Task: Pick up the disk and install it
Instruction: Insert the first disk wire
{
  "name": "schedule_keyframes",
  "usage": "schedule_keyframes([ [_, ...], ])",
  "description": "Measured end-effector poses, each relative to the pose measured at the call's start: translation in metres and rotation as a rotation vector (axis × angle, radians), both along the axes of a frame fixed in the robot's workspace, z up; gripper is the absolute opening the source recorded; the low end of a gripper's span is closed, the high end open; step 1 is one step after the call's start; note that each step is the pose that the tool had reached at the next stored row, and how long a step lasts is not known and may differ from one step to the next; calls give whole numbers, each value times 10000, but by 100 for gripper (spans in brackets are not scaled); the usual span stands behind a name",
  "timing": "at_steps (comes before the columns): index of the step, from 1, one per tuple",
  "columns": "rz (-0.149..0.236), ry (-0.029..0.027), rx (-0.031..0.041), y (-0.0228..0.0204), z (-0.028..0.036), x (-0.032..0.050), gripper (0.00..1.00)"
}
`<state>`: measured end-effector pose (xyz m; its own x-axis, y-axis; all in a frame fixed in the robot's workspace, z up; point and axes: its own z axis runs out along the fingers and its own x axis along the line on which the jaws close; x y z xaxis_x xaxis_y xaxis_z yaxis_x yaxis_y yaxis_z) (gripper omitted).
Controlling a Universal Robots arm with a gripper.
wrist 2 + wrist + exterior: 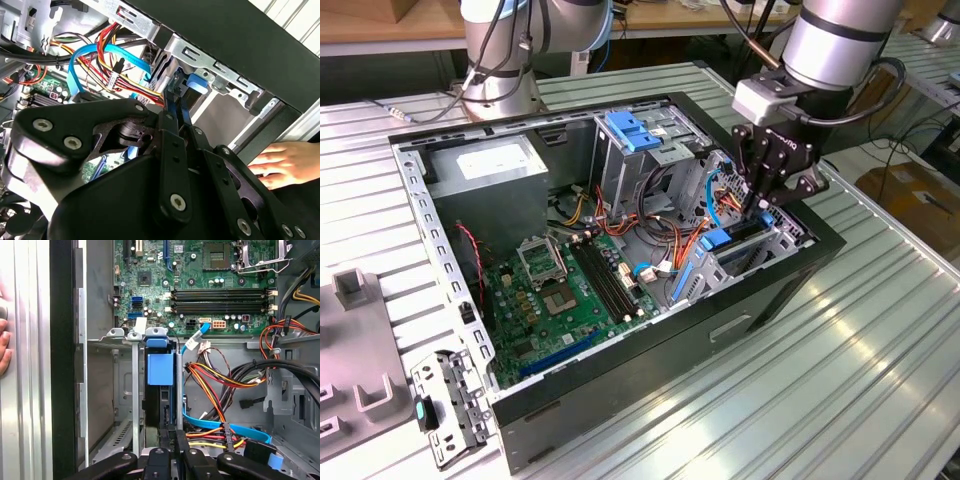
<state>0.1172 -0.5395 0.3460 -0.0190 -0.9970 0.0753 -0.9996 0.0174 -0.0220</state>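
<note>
At the drive cage, gripper: I am seeing my gripper (767, 196) hanging just over the cage at the open computer case's (620, 350) front corner, on the exterior view's right.
Grip: the fingers (172, 442) are pressing together on the top edge of the disk (159, 390); I am reading that as a closed hold on it, with no gap showing in both wrist views.
Disk position: the disk is standing on edge directly beneath the fingers, already most of the way down inside a slot of the metal drive cage (135, 390), its blue rail (160, 369) facing the first wrist view.
Long axis: it is running straight away from the gripper, down into the bay, in line with the cage's upright walls.
Judgement: I am taking the install as well along but cannot tell whether the disk is fully seated.
Neighbours: orange, red and yellow cables (220, 385) and a blue flat cable (95, 55) are crowding the slot on the motherboard (570, 290) side, near the disk.
Outside the case: a person's hand (287, 162) is resting on the table just beside the case wall.
</note>
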Motion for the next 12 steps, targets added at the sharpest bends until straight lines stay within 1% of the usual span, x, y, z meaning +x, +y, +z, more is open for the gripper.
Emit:
schedule_keyframes([
  [8, 1, 0, 1, -6, -10, 0, 16],
  [12, 0, 0, 1, -24, -10, -1, 16],
])
